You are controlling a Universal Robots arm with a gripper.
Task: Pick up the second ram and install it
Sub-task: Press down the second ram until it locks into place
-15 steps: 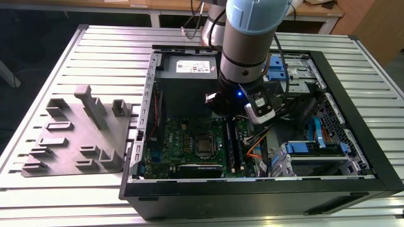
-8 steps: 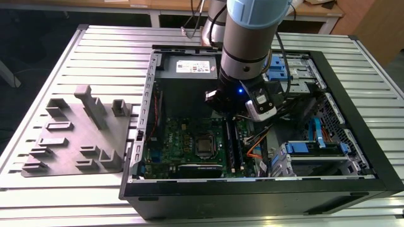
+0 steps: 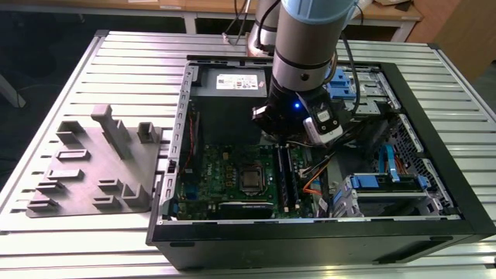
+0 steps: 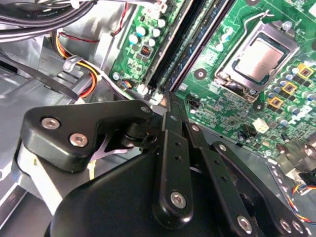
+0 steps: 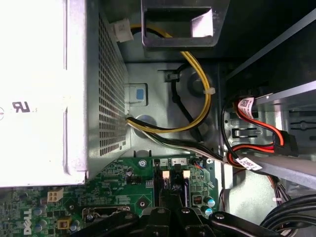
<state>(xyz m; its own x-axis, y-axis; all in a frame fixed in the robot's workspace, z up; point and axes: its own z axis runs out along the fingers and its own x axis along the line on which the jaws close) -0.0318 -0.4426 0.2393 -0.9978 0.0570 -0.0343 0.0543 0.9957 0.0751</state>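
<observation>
Reaches down into the open computer case (image 3: 434, 174) from the upper middle of the exterior view, arm (image 3: 310, 40) upright, pincer (image 3: 288, 141) low over the green motherboard (image 3: 225, 174) at the centre of the frame. Looks clenched in the second wrist view: black fingers (image 4: 173, 148) drawn close together at lower centre, tips just beside the near end of the long black slot strips (image 4: 168, 47). Lies along those strips as a dark bluish board, the second ram (image 4: 205, 42), running towards the upper middle of that frame, beside the processor socket (image 4: 259, 57) at upper right. Cannot tell whether the tips touch it. Sits on the slatted metal surface (image 3: 93, 232), with a grey fixture tray (image 3: 74, 192) at the left of the exterior view, just beside the case. Shows the grey power-supply box (image 5: 44, 94) at the left of the first wrist view, yellow cables (image 5: 202, 98) curving at centre
</observation>
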